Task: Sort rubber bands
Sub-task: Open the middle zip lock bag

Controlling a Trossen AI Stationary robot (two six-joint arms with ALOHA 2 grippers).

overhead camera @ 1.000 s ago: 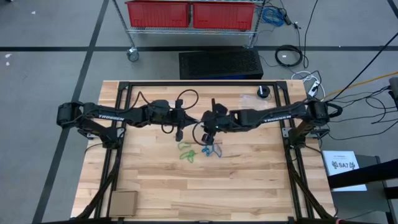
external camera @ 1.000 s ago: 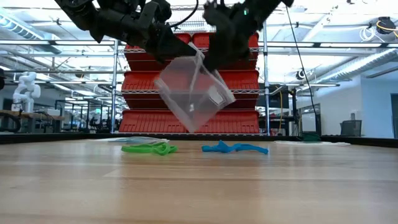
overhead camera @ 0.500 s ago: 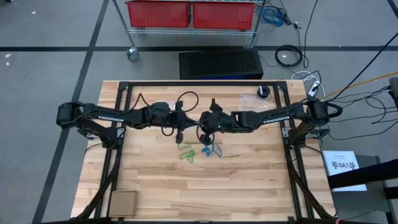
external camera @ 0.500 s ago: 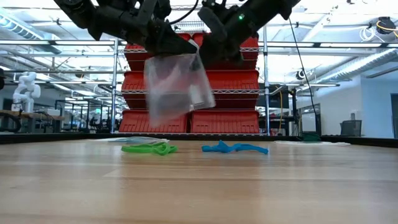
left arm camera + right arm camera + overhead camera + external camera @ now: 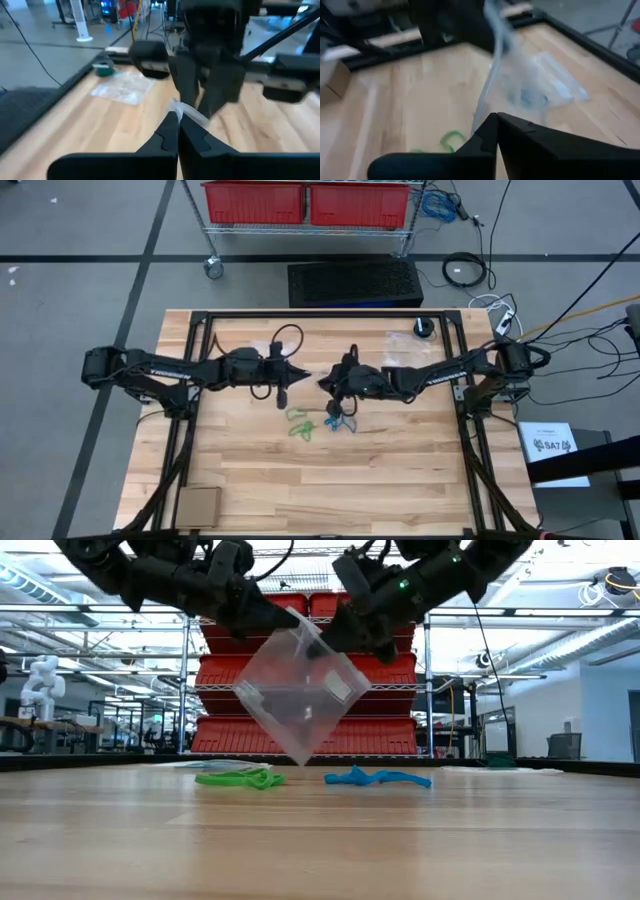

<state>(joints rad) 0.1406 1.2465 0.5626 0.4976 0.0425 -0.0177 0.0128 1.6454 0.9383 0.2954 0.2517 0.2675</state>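
Observation:
A clear plastic bag [image 5: 300,695] hangs tilted in the air over the middle of the table, one corner down. My left gripper [image 5: 293,375] and my right gripper [image 5: 325,383] meet at its top, both shut on it. Something darker shows inside the bag; I cannot tell what. Below it, green rubber bands [image 5: 298,423] and blue rubber bands [image 5: 335,420] lie flat on the wood. They also show in the low view as green rubber bands [image 5: 240,778] and blue rubber bands [image 5: 378,778]. My left gripper [image 5: 178,119] pinches the bag's top edge [image 5: 186,111] between its two fingertips. It comes nearly level from the table's left side. The bag hangs below, lifted clear of the table. My right gripper [image 5: 496,119] pinches the bag's top edge [image 5: 481,111] between its two fingers, slanting slightly downward from the table's right side. The bag hangs tilted ahead of it, its lowest corner [image 5: 300,758] above the wood.
More clear bags [image 5: 122,87] lie flat toward the table's far edge. A black round object [image 5: 425,328] sits at the far right corner. A cardboard box [image 5: 198,505] sits at the near left corner. The near half of the tabletop [image 5: 400,480] is bare wood.
My right gripper has tipped from steeply downward toward level. My left gripper has drawn back slightly toward the table's left. The bag hung more squarely half a second ago and now hangs tilted, one corner down, its top spread between the two grippers.

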